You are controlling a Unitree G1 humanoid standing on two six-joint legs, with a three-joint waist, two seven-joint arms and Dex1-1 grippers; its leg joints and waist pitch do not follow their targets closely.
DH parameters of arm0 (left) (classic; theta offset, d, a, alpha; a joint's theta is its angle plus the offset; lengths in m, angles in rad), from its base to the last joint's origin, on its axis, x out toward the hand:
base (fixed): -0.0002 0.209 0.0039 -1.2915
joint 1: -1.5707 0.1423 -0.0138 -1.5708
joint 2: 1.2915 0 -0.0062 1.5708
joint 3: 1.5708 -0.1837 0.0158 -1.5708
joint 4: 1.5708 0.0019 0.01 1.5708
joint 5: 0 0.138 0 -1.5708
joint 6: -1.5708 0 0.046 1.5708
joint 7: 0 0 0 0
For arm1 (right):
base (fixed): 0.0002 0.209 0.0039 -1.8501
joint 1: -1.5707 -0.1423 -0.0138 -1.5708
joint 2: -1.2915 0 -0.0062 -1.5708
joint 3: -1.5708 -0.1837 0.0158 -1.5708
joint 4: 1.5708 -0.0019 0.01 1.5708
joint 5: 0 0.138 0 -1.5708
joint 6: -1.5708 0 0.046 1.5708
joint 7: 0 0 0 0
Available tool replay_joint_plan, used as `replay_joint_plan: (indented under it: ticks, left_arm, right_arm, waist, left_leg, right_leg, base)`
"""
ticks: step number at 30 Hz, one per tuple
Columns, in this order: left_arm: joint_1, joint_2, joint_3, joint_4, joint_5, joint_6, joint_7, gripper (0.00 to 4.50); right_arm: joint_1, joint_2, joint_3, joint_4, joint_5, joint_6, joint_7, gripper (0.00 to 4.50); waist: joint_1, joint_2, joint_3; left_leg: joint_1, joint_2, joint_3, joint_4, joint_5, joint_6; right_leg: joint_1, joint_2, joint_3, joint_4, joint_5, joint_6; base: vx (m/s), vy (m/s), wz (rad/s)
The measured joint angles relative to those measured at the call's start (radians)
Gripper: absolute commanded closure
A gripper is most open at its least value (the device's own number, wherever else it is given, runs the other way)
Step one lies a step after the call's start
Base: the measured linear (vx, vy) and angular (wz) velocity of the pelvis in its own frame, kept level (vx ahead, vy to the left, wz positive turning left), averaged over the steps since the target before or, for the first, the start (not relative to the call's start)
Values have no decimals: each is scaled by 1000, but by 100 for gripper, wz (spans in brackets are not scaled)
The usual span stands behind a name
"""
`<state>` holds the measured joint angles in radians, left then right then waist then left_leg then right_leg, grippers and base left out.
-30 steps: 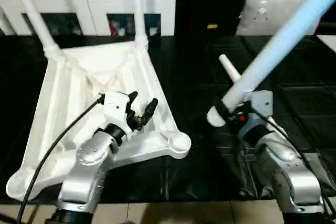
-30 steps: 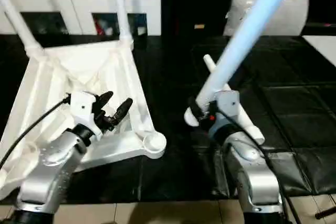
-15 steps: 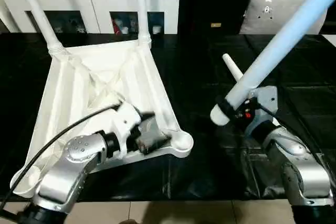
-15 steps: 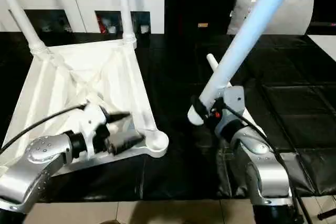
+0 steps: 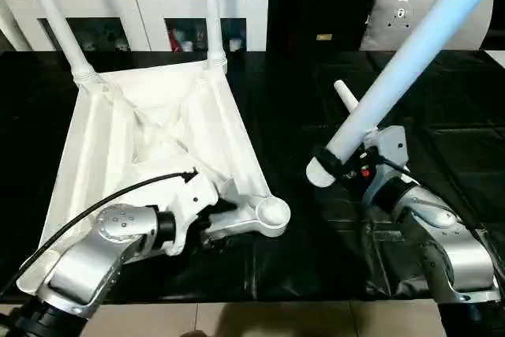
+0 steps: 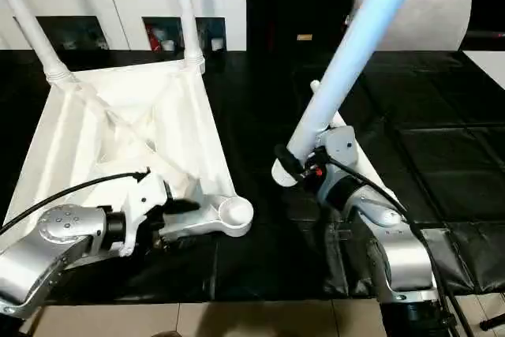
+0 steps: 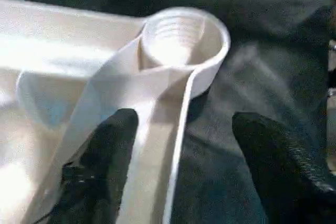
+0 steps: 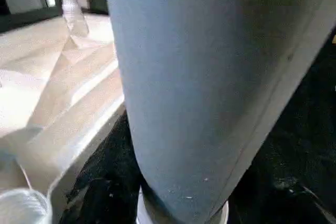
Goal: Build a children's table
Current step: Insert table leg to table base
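A white cabinet point(image 5: 134, 5) with glass doors stands behind the black table point(image 5: 284, 116), beside a grey cushion point(image 5: 410, 17).

Both forearms: silver metal shells, rounded joints. Left claw point(image 7: 178, 166): white housing, 2 black textured fingers point(image 7: 102, 153). Black cable point(image 5: 95, 199) loops from left wrist. Right claw point(image 5: 347, 170): grey-white housing w/ small red mark, black cable.

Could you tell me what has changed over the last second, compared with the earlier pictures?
The left gripper came down from above the table top to its near edge, next to the empty corner socket, fingers straddling the rim. The right gripper kept hold of the leg, its lower end shifting slightly. The two fitted legs stayed upright.
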<state>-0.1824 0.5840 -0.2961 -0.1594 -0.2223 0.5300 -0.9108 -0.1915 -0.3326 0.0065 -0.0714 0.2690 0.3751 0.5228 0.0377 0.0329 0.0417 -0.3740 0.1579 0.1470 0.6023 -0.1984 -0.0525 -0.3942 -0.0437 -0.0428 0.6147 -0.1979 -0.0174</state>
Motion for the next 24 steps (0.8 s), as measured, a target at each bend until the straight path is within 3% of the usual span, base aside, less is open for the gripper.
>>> replay_joint_plan:
  ticks: [5, 10, 24]
  left_arm:
    - [-16, 0, -6, 9, 11, 16, 15, 175]
    - [-23, -5, -6, 34, 22, 16, 24, 213]
    - [-55, -24, -29, 128, 43, -44, -2, 334]
  right_arm:
    - [0, 9, 0, -3, 21, 48, 13, 264]
    - [-2, 48, -21, -2, 46, 49, -17, 264]
    - [-9, 47, 0, -5, 43, 26, 2, 264]
  waist:
    - [-1, 1, 1]
    - [-2, 1, 1]
    - [0, 2, 1]
  left_leg:
    - [6, 0, 0, 0, 0, 0]
    - [6, 0, 0, -1, 0, 0]
    - [6, 0, 1, -1, 0, 0]
  right_leg:
    - [5, 0, 0, 0, 0, 1]
    - [5, 0, 0, 0, 0, 1]
    - [6, 0, 0, 0, 0, 0]
  base:
    - [0, 0, 0]
    - [0, 0, 0]
    - [0, 0, 0]
